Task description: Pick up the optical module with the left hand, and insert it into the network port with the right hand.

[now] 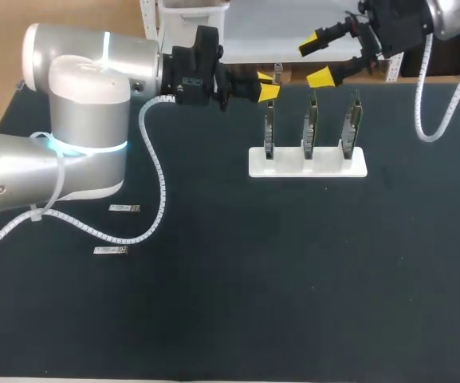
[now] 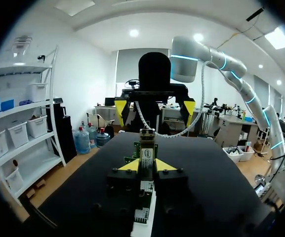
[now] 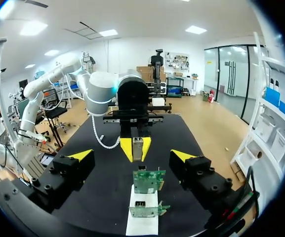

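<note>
At the lower left of the head view, two spare modules [image 1: 123,208] [image 1: 110,250] lie flat on the dark table [image 1: 293,279], well apart from the work. Each has a pale label, but the print is too small to read.

The left arm comes in from the left edge. The left gripper [image 1: 268,86] sits at upper centre, just above the leftmost network card [image 1: 269,128]. Its yellow tips are pressed together on the optical module [image 3: 138,148], a grey sliver that shows clearly in the right wrist view. It seems to be held upright with its long side towards the other arm, probably so that arm can take it.

Right of centre, a white stand [image 1: 333,167] holds three cards upright in a row, which likely keeps the network ports reachable. I cannot tell which edge carries the ports. One card's chip has a label, which I leave unread.

At the upper right, the right gripper [image 1: 315,62] faces the module with its fingers spread wide and nothing between them.
</note>
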You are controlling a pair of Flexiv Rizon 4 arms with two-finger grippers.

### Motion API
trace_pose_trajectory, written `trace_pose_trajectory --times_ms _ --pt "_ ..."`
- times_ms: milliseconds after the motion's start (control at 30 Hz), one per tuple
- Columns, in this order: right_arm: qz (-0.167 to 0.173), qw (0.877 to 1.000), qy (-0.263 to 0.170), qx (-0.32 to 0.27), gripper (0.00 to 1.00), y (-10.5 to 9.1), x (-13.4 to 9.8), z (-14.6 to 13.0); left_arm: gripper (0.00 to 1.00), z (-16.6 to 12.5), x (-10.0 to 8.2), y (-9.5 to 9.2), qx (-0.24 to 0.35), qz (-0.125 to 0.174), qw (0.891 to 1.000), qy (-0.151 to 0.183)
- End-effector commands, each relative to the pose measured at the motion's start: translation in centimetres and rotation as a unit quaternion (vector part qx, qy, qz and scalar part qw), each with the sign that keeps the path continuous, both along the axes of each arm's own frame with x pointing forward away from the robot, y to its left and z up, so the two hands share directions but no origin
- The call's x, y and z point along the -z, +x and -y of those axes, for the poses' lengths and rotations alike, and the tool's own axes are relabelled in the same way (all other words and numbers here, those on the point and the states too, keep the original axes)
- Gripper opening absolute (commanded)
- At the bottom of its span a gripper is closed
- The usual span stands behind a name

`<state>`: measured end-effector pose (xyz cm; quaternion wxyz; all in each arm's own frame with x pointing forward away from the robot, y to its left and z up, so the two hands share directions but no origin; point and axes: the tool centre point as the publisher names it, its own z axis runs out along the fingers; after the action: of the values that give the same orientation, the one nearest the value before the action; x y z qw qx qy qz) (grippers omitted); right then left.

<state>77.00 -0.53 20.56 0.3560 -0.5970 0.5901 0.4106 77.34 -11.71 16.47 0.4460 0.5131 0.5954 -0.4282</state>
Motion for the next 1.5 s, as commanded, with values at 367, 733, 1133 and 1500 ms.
trace_pose_trajectory --times_ms 367,733,1133,1500 --pt "-0.011 1.000 0.010 -0.013 1.00 0.6 -0.1 -2.1 0.00 0.0 0.0 -0.1 -0.001 0.001 1.000 -0.001" --pt "-0.016 1.000 0.011 -0.023 1.00 0.6 -0.1 -3.3 0.00 0.0 0.0 -0.1 -0.001 0.001 1.000 -0.001" --pt "-0.030 0.999 0.008 -0.031 1.00 0.0 0.3 -3.8 0.00 0.0 0.0 -0.1 -0.001 0.001 1.000 -0.001" --pt "-0.032 0.999 0.001 -0.010 1.00 0.1 0.5 -4.3 0.00 0.0 0.0 -0.1 -0.001 0.001 1.000 -0.001"
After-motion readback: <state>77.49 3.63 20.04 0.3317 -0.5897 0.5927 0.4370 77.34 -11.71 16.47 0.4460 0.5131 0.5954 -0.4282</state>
